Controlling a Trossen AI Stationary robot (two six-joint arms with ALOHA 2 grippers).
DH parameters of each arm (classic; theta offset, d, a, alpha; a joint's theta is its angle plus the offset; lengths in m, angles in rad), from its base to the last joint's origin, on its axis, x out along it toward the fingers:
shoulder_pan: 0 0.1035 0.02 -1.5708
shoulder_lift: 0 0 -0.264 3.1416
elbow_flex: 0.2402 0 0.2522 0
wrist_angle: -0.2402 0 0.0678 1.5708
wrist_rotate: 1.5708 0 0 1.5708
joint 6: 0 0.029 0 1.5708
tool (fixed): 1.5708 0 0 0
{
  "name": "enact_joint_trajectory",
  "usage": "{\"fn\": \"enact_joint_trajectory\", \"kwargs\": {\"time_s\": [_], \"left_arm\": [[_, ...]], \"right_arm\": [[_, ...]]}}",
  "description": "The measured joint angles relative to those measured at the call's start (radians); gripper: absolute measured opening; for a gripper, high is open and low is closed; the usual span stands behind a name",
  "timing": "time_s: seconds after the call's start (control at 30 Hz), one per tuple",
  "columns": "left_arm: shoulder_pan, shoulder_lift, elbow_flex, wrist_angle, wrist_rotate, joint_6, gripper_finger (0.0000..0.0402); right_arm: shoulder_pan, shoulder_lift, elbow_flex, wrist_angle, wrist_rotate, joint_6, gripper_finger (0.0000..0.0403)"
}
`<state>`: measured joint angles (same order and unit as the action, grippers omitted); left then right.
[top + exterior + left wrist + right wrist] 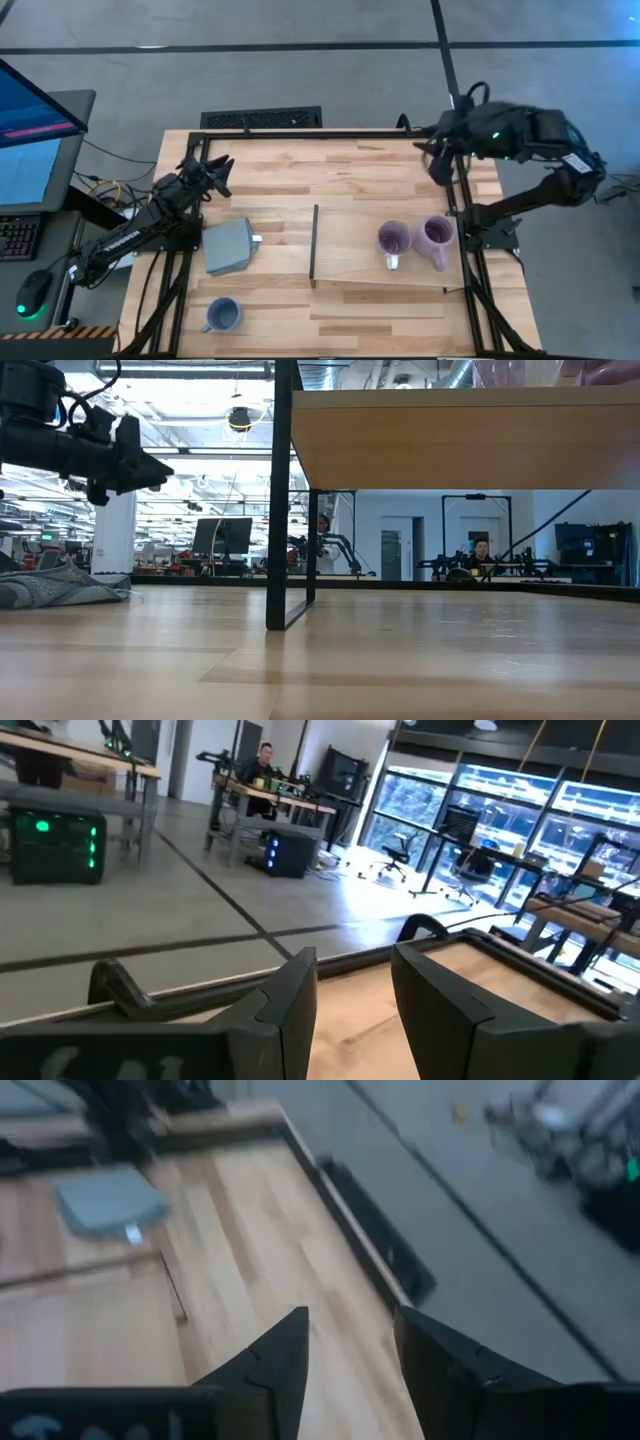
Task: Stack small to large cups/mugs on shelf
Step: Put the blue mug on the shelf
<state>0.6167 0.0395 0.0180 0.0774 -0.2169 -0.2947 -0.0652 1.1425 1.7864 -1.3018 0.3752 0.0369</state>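
Observation:
Two lavender mugs [394, 240] [436, 236] stand side by side, mouths up, on the right part of the light-wood shelf [350, 255], whose black strip [313, 245] runs along its left edge. A blue-grey mug [222, 315] stands on the tabletop near the front left. My left gripper [218, 172] [355, 1010] hovers open over the table's far left, pointing level, nothing between its fingers. My right gripper [438, 162] [350, 1370] hangs open high above the table's far right corner, tilted down, holding nothing.
A folded grey cloth [230, 247] lies left of the shelf, seen also in the right wrist view [108, 1200]. In the low view the shelf [450, 440] stands raised on a black leg [285, 510]. A black frame rail [300, 133] runs along the far edge.

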Motion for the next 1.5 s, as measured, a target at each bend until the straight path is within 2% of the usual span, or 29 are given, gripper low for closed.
{"fn": "enact_joint_trajectory", "kwargs": {"time_s": [0.2, 0.3, 0.43, 0.53, 0.67, 0.8, 1.0, 1.07, 1.2, 1.33, 1.5], "left_arm": [[0.000, 0.000, 0.009, 0.079, 0.003, -0.038, 0.0121], [0.000, 0.000, 0.010, 0.118, 0.003, -0.050, 0.0121], [0.000, 0.000, 0.012, 0.154, 0.026, -0.050, 0.0121], [0.000, 0.000, 0.012, 0.187, 0.055, -0.052, 0.0121], [0.000, 0.000, 0.014, 0.239, 0.097, -0.066, 0.0117], [0.000, 0.000, 0.050, 0.224, 0.144, -0.059, 0.0105], [0.000, 0.003, 0.176, 0.215, 0.172, 0.041, 0.0086], [0.000, 0.024, 0.234, 0.185, 0.217, 0.047, 0.0083], [0.000, 0.128, 0.376, 0.084, 0.321, 0.047, 0.0081], [0.000, 0.287, 0.522, -0.022, 0.412, 0.068, 0.0081], [0.000, 0.443, 0.672, -0.052, 0.520, 0.089, 0.0081]], "right_arm": [[-0.173, -0.114, -0.173, 0.209, -0.209, -0.170, 0.0171], [-0.255, -0.182, -0.323, 0.291, -0.327, -0.206, 0.0172], [-0.356, -0.287, -0.531, 0.486, -0.472, -0.229, 0.0173], [-0.422, -0.378, -0.653, 0.597, -0.546, -0.232, 0.0172], [-0.488, -0.488, -0.770, 0.662, -0.558, -0.231, 0.0171], [-0.537, -0.591, -0.857, 0.692, -0.561, -0.220, 0.0173], [-0.546, -0.690, -0.929, 0.711, -0.562, -0.144, 0.0172], [-0.546, -0.706, -0.944, 0.712, -0.562, -0.138, 0.0171], [-0.545, -0.710, -0.966, 0.712, -0.562, -0.131, 0.0173], [-0.546, -0.698, -0.978, 0.724, -0.560, -0.132, 0.0173], [-0.546, -0.686, -0.990, 0.728, -0.558, -0.137, 0.0171]]}}
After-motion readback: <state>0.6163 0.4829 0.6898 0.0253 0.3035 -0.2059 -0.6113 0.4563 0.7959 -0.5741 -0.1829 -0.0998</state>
